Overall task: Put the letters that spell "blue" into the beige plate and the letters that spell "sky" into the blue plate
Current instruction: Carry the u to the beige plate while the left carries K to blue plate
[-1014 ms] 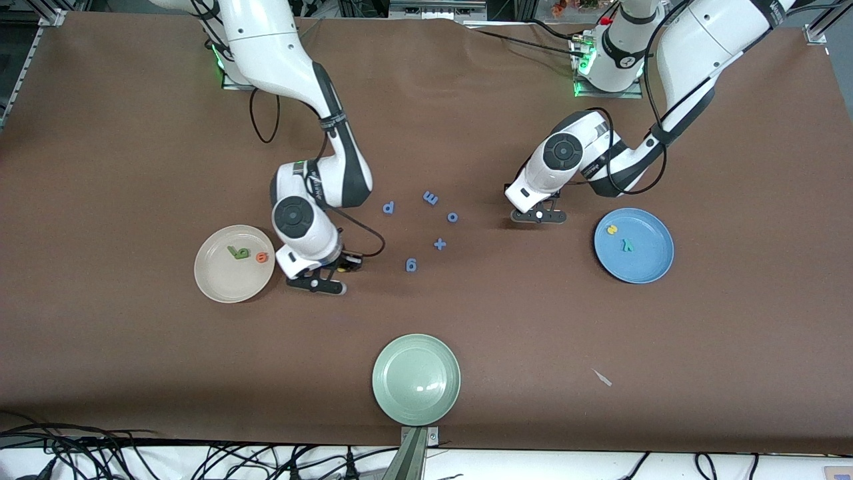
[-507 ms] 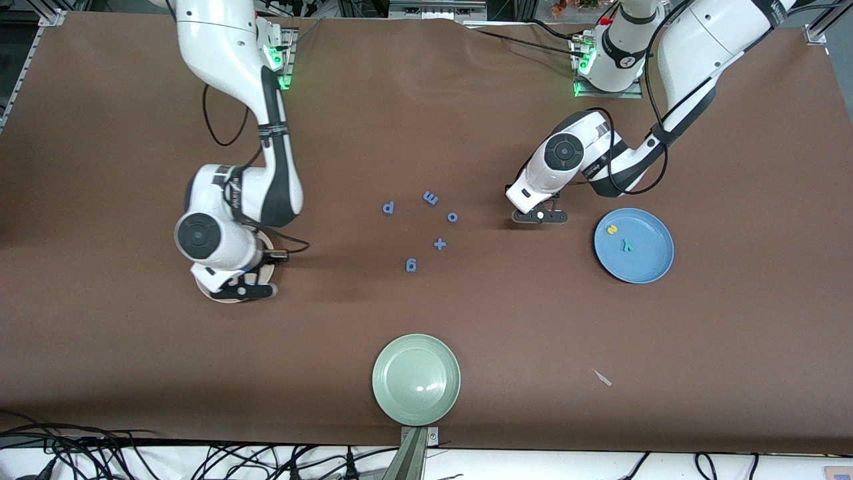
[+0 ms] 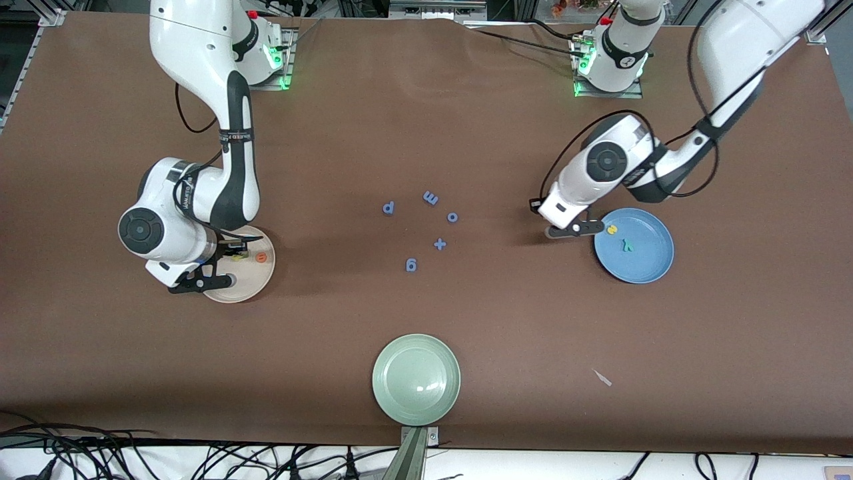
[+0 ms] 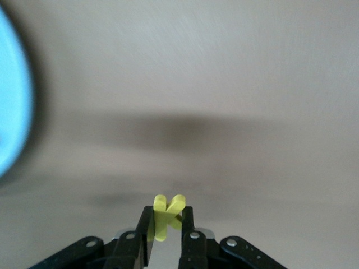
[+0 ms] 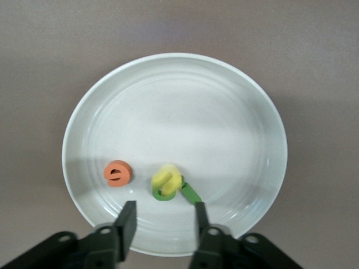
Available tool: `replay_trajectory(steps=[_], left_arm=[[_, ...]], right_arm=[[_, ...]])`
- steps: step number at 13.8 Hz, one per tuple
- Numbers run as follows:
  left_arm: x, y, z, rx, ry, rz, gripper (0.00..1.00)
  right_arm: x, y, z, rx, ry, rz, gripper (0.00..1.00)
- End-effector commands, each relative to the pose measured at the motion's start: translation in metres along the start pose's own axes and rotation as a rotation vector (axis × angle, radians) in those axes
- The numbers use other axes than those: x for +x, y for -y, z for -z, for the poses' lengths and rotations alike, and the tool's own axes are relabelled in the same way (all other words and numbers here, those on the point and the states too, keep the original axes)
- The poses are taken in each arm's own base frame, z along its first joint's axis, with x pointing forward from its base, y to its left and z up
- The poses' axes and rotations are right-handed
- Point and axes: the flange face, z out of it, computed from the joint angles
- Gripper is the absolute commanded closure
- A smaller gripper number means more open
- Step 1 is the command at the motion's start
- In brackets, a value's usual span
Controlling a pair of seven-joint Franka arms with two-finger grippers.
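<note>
- Nearest your front camera, the pale green plate [image 3: 416,379] sits bare, no part of either word.
- Mid-tabletop [image 3: 426,133], loose blue letters [image 3: 426,230] lie between the arms; leave them.
- At the right arm's end, the right claw [image 5: 162,221] hangs over the beige plate [image 3: 256,279], fingers parted and holding nothing. In its wrist view the yellow u [image 5: 167,178] lies on top of the green b [image 5: 164,193], the thin green l [image 5: 190,192] touches them, and the orange e [image 5: 118,172] sits apart in the same plate. "Blue" looks complete.
- At the left arm's end, the left claw [image 4: 166,235] is clenched on the yellow k [image 4: 167,214], held upright between the fingers.
- Your coming move turns on this: the blue plate [image 3: 643,257] lies just beside that claw, toward the left arm's end, and the claw hovers at its rim, not yet over the middle.
- The front view shows the yellow s [image 3: 612,229] and teal y [image 3: 627,245] already in that plate, but hides the k; only the left wrist view shows the grip, with the plate a blurred sliver at its edge.
</note>
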Motion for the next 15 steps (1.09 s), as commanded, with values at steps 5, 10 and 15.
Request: replay_trajectory(steps=[5,10,15], left_arm=[[0.036,0.086,0.039,0.076,-0.036,0.160,1.00],[0.061,0.170,0.029,0.099,-0.038,0.231,1.00],[0.069,0.213,0.008,0.129,-0.018,0.330,0.91]], right_arm=[[0.019,-0.002,0.057,0.047,-0.049,0.018,0.45],[0.020,0.031,0.081,0.037,-0.063,-0.072,0.00],[0.030,0.042,0.130,-0.079,-0.139,-0.018,0.00]])
